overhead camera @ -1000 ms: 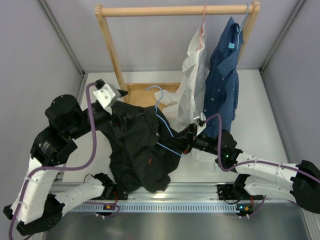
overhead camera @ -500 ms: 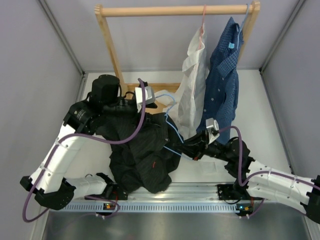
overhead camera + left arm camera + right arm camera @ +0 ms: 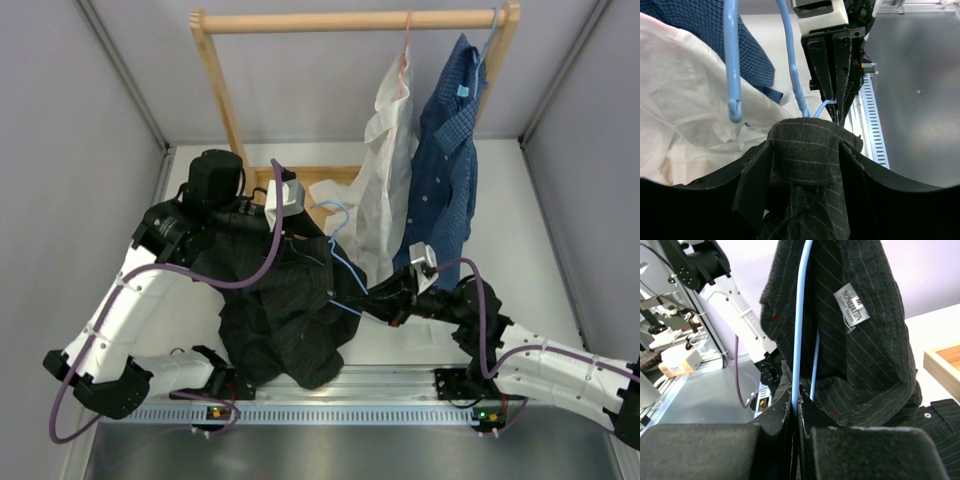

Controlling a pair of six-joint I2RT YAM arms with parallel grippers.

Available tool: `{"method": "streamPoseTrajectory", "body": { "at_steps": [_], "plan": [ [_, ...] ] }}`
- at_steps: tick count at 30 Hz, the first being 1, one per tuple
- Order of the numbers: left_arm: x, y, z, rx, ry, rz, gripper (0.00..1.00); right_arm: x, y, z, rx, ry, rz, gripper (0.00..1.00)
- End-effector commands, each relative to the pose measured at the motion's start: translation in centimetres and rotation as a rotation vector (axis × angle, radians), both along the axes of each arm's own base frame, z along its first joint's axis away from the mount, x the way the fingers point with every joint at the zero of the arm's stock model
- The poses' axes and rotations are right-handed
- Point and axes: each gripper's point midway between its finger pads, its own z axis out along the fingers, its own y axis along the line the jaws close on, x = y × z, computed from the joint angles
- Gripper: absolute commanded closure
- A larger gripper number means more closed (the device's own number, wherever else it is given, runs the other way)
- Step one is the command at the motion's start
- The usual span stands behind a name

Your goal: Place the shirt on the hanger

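Top external view: the table (image 3: 530, 200) carries the work on its left half, between the near edge and the wooden rack (image 3: 225, 110) at the far edge.
Shirt: the shirt (image 3: 285, 310) is heaped toward the near-left. Its collar end is raised toward the far edge and draped over the hanger (image 3: 791, 65).
Hanger axis: the light-blue wire slants from the middle of the table up toward the far-left. The hook end is farthest from the near edge, close to the rack's foot.
Right gripper: the right gripper (image 3: 795, 407) has its jaws pressed together on the hanger's wire at the lower end, with striped cloth hanging down both sides of the wire.
Left gripper: the left gripper (image 3: 807, 167) sits at the hook end with its jaws part spread. They are closing on a fold of collar cloth that fills the gap.
Deciding relation: the cloth lies right in the left jaws, and the hanger's neck rises just beyond them, toward the far edge. The left arm is nearer the collar, so it likely draws the cloth along the wire.
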Motion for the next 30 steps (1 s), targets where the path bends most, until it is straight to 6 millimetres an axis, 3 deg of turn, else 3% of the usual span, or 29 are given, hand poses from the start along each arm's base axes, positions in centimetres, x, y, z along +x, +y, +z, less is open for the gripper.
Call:
{"method": "streamPoseTrajectory", "body": {
  "at_steps": [1,2,3,7,18,19,20,22,24,27,30],
  "plan": [
    [-0.8,-0.6,-0.5,-0.025,0.054,-0.085,0.42,-1.5,-0.5,3.5,0.078,-0.118,0.053,1.0],
    [-0.7,-0.7,-0.6,-0.025,0.063,-0.09,0.47,-1.5,-0.5,3.4,0.077,-0.123,0.055,1.0],
    [-0.8,-0.8,-0.7,-0.025,0.072,-0.095,0.64,-1.5,-0.5,3.5,0.078,-0.124,0.054,1.0],
    [-1.2,-0.7,-1.2,-0.027,0.092,-0.117,0.99,-1.5,-0.6,3.9,0.079,-0.141,0.051,1.0],
    [-2.2,0.6,-0.1,-0.044,0.021,-0.076,0.99,-1.2,-1.0,4.3,0.087,-0.151,0.016,1.0],
    [-1.9,0.7,0.1,-0.042,0.011,-0.052,0.77,-1.3,-1.0,4.3,0.087,-0.154,0.016,1.0],
    [-1.5,0.8,0.3,-0.039,0.0,-0.013,0.42,-1.3,-1.1,4.3,0.088,-0.154,0.013,1.0],
    [0.6,1.0,0.5,-0.027,-0.021,0.112,0.29,-1.2,-1.0,4.3,0.088,-0.154,0.015,1.0],
    [1.4,1.3,0.8,-0.027,-0.039,0.17,0.16,-1.2,-0.9,4.2,0.082,-0.152,0.02,1.0],
    [1.5,1.6,1.5,-0.041,-0.069,0.192,0.07,-1.3,-0.8,4.0,0.079,-0.149,0.027,1.0],
    [1.0,1.8,2.1,-0.055,-0.094,0.182,0.06,-1.5,-0.8,4.0,0.078,-0.154,0.036,1.0]
  ]
}}
